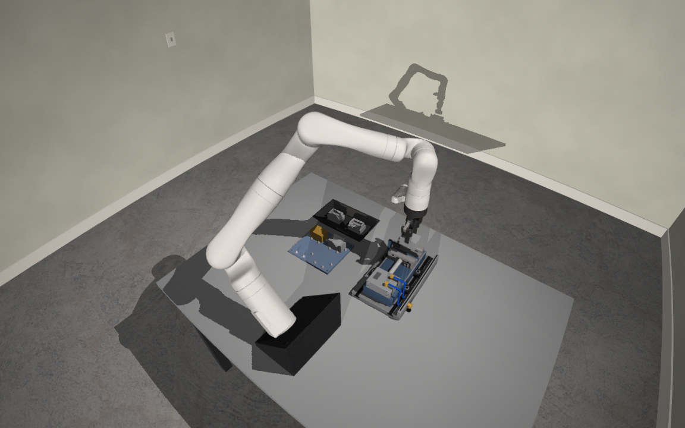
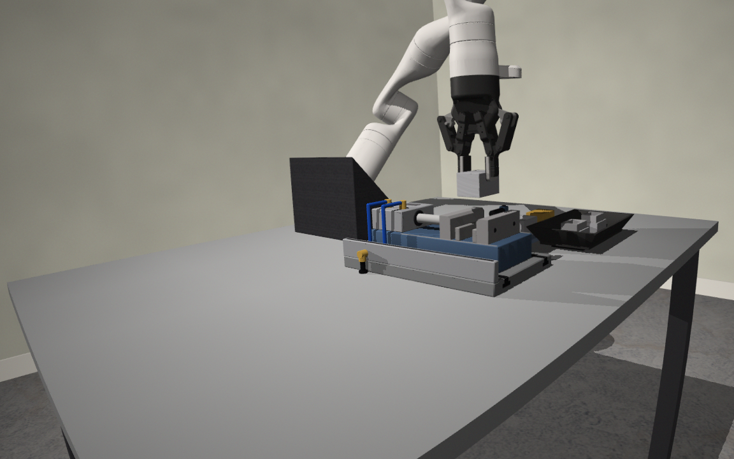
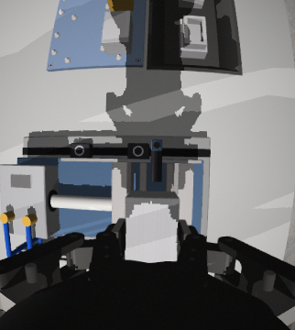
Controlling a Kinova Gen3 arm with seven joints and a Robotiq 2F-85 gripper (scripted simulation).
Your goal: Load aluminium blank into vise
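My gripper is shut on a grey aluminium blank and holds it in the air above the vise, over the gap near the fixed jaw. In the wrist view the blank sits between my fingers, with the opening and the dark work stop rod below it. The blue infeed plate carries a brass blank and another aluminium blank. The black outfeed tray holds two grey finished parts.
The vise's hose end, with blue hoses and a white piston rod, faces the arm's black base block. The tray and the infeed plate lie side by side beyond the vise's long side.
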